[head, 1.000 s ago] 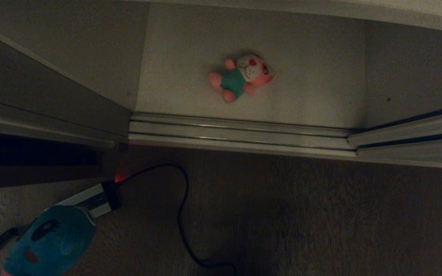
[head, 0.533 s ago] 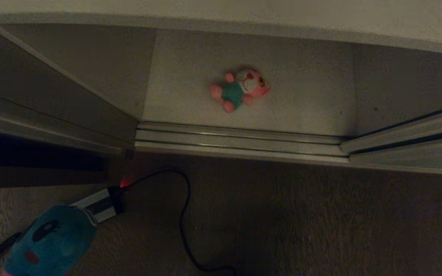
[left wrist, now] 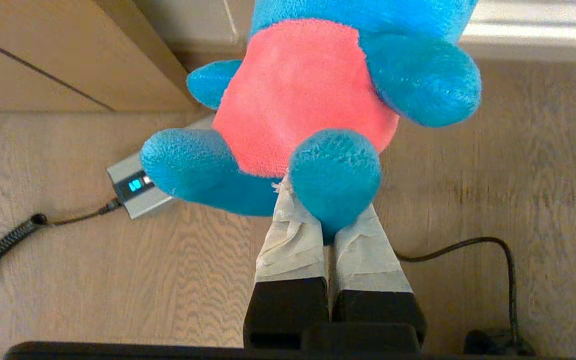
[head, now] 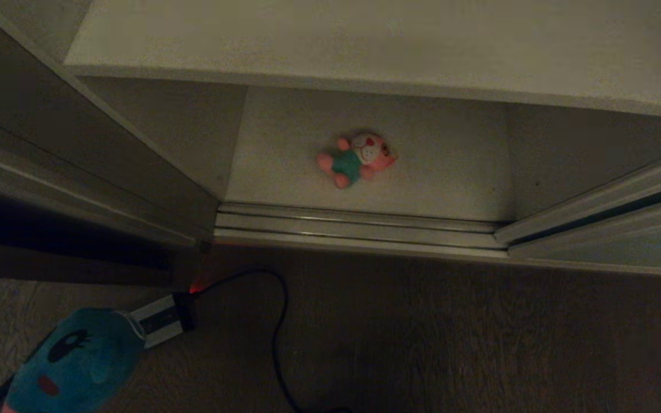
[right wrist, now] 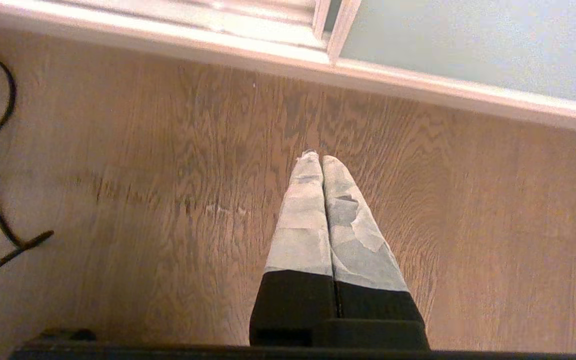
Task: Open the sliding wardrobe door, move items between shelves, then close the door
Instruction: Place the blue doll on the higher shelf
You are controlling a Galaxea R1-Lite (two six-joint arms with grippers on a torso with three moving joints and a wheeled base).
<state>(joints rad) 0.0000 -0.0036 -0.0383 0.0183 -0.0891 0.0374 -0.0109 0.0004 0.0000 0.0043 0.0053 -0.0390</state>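
- Holding the small teal-blue plush toy with the red belly (left wrist: 313,95) by one of its lower limbs only, our left gripper (left wrist: 325,227) risks dropping it: the soft limb could slide out from between the taped fingers (left wrist: 288,240) if the arm swings toward the wardrobe.
- We also see a black cable (head: 276,321) looping across the dark wood-grain floor (head: 451,332) near us, running to a small silver box (head: 161,318); as we judge it, the wheeled base could snag on it if we drive closer.
- The toy hangs low at the near left of the head view (head: 72,361), well apart from the shelves, so a careless lift could knock it against the upper white flat shelf board (head: 365,51) at its front edge.
- The small pink plush toy in a teal outfit (head: 356,160) lies on its side on the lower white shelf board (head: 451,166), far from us and about midway along the opening.
- The matte grey-green sliding wardrobe door (head: 611,244) stands pushed to the right, the opening clear; the pale metal floor track (head: 359,226) is bare.
- Left jaws: pressed nearly together, clamped on the blue toy's limb.
- Right gripper (right wrist: 322,162): jaws fully together, holding nothing, hanging above the bare floor; it does not show in the dim head view, so its place relative to the wardrobe is probably to the right, near the door.
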